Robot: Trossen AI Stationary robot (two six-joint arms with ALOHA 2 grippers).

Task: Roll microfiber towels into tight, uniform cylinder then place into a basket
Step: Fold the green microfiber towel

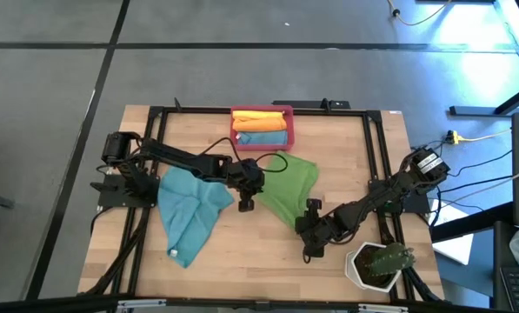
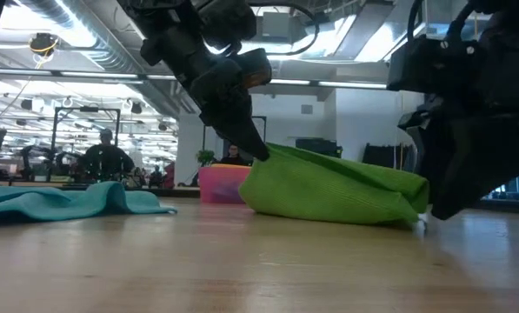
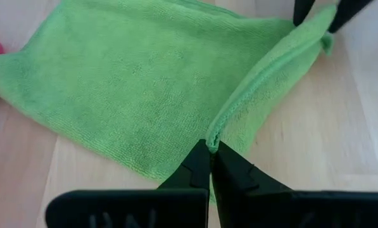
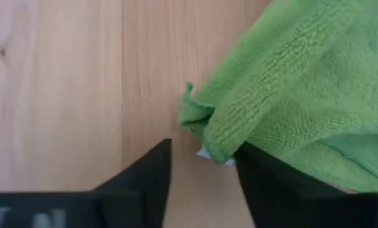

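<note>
Green towel (image 1: 289, 184) mid-bench, just before red-pink basket (image 1: 262, 141). Left tool (image 3: 209, 151) clenched on one towel corner. Right tool (image 4: 201, 158) parted, opposite corner lying between its fingers, not gripped. Advised: close squarely on that hem, tension evenly, fold flat before rolling.

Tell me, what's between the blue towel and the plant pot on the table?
In the high view, the green towel lies between the blue towel and the plant pot, with the left end effector and the right end effector at its corners.
</note>
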